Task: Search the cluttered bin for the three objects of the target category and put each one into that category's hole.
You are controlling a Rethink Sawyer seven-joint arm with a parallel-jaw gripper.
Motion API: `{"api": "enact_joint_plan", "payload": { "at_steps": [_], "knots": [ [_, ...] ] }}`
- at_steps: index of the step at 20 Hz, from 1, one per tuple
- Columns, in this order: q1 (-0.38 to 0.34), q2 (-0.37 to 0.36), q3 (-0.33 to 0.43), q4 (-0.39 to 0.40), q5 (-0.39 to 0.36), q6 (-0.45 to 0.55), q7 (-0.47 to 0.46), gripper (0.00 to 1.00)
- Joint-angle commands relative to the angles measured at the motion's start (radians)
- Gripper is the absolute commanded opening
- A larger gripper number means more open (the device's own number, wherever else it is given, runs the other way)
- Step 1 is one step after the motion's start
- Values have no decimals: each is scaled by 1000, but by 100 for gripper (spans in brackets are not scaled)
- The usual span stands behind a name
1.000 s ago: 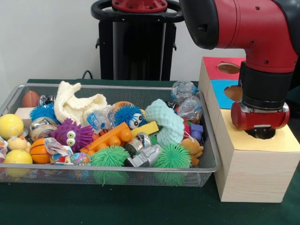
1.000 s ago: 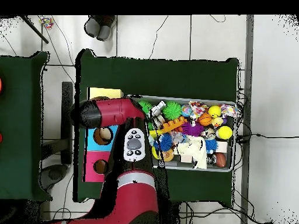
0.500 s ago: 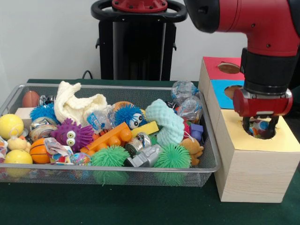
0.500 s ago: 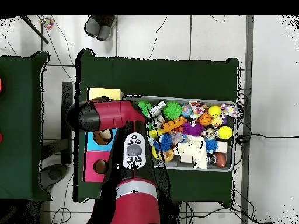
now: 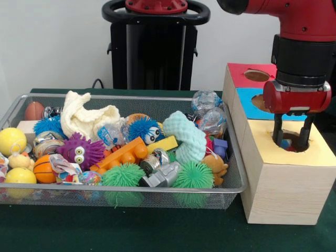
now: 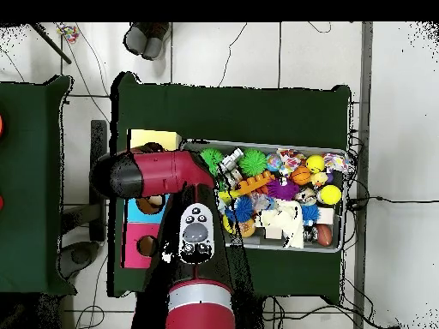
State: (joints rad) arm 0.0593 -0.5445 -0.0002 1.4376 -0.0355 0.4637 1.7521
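My gripper point(image 5: 291, 139) hangs over the round hole point(image 5: 292, 144) in the yellow top of the wooden box point(image 5: 286, 186), fingers point(image 5: 276, 131) spread open. A small colourful object point(image 5: 286, 143) lies low inside that hole, between the fingertips and free of them. The wire bin point(image 5: 157, 189) to the left is piled with toys, among them two clear crinkly wrapped balls point(image 5: 206, 101) point(image 5: 212, 122) at its right end. In the overhead view the red arm point(image 6: 159, 171) hides the gripper and the yellow hole.
The box also has a blue section point(image 5: 251, 100) and a red section point(image 5: 247, 73), each with its own hole. The bin holds a purple fuzzy toy point(image 5: 80, 150), green spiky balls point(image 5: 124, 176), yellow balls point(image 5: 11, 140), an orange block point(image 5: 122, 153) and a white cloth point(image 5: 86, 118).
The gripper rose higher in the yellow hole, where it sat low a second ago. The colourful object it held between its fingers half a second ago now stays down in the hole.
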Motion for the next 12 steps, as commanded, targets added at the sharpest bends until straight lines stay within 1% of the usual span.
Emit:
{"api": "enact_joint_plan", "payload": {
  "at_steps": [1,4,10,12],
  "knots": [
    [-11,-27,43,66,-44,92,32,100],
    [-10,-24,48,59,-43,97,27,100],
    [-7,-79,45,68,-37,158,10,100],
    [-5,-85,46,67,-35,169,10,100]
  ]
}}
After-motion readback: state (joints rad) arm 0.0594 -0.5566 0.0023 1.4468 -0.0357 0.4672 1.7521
